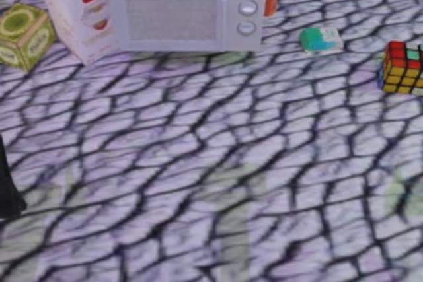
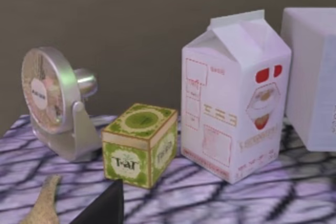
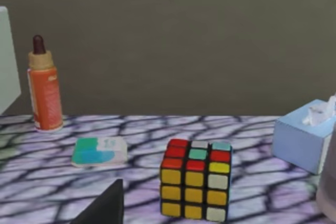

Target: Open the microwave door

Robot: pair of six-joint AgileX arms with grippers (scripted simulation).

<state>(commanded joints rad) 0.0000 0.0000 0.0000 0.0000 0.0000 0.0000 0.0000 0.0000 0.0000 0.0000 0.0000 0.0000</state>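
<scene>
With the microwave door (image 1: 173,19) shut, the left arm (image 1: 8,183) should reach its free edge squarely; finger state cannot be told.

green box (image 2: 139,145) reads "t-at".

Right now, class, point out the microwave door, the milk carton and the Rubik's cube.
microwave door (image 1: 173,19), top view, on its mesh window.
milk carton (image 2: 236,108), left wrist view, on its printed front face.
Rubik's cube (image 3: 195,187), right wrist view, on its yellow front face.
</scene>
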